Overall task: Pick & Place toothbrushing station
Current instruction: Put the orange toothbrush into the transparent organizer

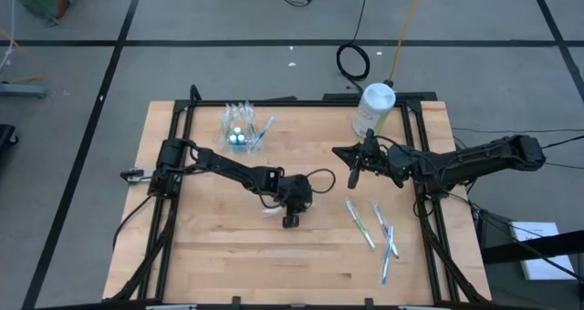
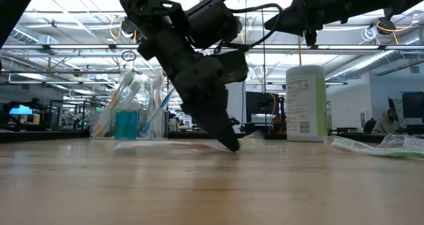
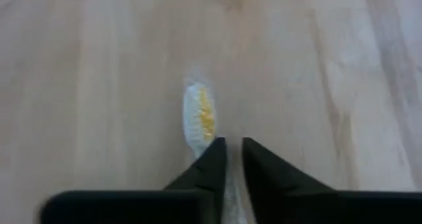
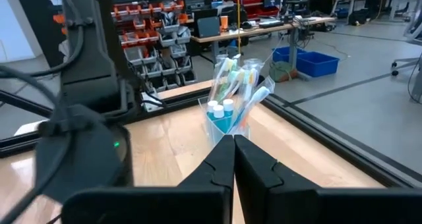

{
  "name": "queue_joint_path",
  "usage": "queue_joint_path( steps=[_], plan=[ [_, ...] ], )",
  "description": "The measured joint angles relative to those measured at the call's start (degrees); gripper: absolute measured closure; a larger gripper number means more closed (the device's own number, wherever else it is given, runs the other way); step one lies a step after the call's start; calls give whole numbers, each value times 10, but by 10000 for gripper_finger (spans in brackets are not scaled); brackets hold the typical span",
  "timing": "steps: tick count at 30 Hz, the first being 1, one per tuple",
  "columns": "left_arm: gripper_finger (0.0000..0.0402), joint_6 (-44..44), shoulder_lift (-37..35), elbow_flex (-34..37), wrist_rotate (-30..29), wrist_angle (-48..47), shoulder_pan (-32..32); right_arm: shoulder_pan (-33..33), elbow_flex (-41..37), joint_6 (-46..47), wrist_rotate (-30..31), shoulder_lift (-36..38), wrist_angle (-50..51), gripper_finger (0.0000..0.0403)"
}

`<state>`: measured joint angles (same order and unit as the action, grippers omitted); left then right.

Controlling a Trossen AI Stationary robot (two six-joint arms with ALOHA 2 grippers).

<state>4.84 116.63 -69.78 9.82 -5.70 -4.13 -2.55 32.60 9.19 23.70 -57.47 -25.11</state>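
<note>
A clear cup [image 1: 242,128] of pale toothbrushes and blue tubes stands on its base at the table's far left; it also shows in the low view [image 2: 132,116] and the right wrist view [image 4: 231,95]. My left gripper [image 1: 290,221] is down at the table's middle, closing on a pale toothbrush [image 3: 200,118] with a yellow-marked head that lies flat on the wood. My right gripper [image 1: 351,175] is shut and empty, raised above the table right of centre [image 4: 234,148]. My left gripper does not yet pinch the toothbrush's handle just behind the head [image 3: 227,184] between its two fingertips [image 3: 214,155]. The fingers slant down from above [image 2: 228,140]. The head sticks out past the fingertips, and the toothbrush still lies on the table.
A white canister with a green label [image 1: 374,108] stands at the far right, near my right arm. Several loose wrapped toothbrushes [image 1: 374,230] lie on the table's near right; they also show in the low view [image 2: 384,145]. Black rails [image 1: 178,137] run along the table's sides.
</note>
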Motion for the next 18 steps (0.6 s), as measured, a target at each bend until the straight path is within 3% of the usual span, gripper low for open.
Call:
queue_joint_path(
  steps=[3, 10, 18],
  plan=[
    [392, 5, -9, 0, 14, -6, 14, 0, 0, -1, 0, 0, -5, 403],
    [397, -1, -98, 1, 51, -53, 49, 1, 0, -32, 1, 0, -20, 403],
    [397, -20, -178, -1, -13, -76, 55, 1, -1, -72, 2, 0, -35, 403]
  ],
)
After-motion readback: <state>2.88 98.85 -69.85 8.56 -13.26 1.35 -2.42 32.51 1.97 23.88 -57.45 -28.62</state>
